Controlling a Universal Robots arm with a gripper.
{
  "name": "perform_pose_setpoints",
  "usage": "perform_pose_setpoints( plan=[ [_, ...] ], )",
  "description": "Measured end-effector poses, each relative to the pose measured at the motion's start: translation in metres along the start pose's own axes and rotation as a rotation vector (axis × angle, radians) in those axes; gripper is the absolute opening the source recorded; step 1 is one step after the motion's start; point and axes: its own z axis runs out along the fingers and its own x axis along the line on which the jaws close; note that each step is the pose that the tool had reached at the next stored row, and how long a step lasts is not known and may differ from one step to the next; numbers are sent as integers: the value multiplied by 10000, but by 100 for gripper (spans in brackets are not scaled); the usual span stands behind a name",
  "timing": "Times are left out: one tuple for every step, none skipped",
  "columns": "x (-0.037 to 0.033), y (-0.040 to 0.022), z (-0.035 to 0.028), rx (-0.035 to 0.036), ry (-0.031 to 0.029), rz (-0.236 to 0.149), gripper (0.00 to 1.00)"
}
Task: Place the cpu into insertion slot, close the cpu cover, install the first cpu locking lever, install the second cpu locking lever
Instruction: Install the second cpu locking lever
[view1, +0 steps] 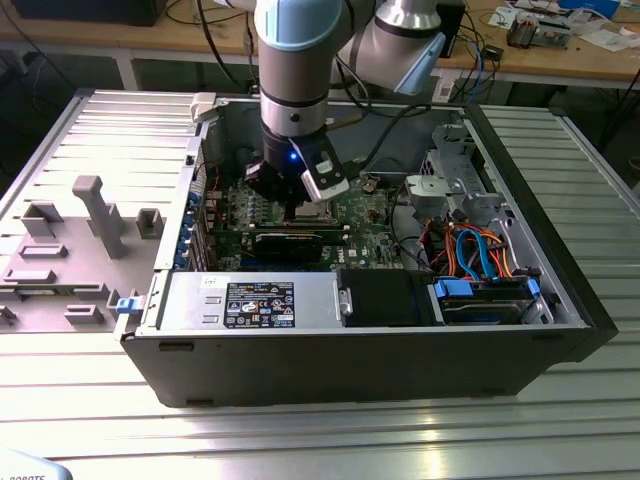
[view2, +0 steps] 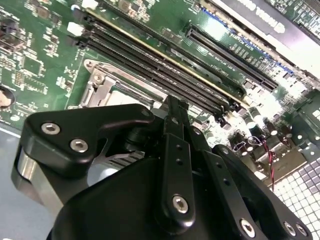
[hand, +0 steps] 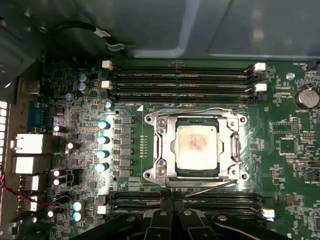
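Ribbed metal worktop (view1: 90, 130): the black hand (hand: 172, 212), fingers pressed together and empty, hovers beside the silver-framed insertion slot (hand: 159, 145), where the silvery-grey square cpu (hand: 196, 144) sits; descending off-line could scrape neighbouring memory slots.

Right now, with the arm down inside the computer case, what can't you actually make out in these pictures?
- Exterior view: the insertion slot, behind the tool.
- Second wrist view: most of the cpu cover, behind the tool's black body.
- First wrist view: the marks on the cpu, too small.
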Motion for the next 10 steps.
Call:
perform_pose_setpoints(
  plan=[
    [11,-3,24,-6,9,-6,11],
    [19,-10,47,-10,18,-20,11],
    [21,-20,64,-17,24,-28,11],
    [22,-30,75,-32,27,-32,11],
    [23,-58,81,-89,28,-40,11],
    [24,-90,79,-140,27,-50,11],
    [24,-101,79,-159,28,-56,11],
    [25,-105,82,-177,28,-62,11],
    [26,-106,92,-234,28,-78,11],
    [29,-107,95,-273,30,-98,11]
  ],
)
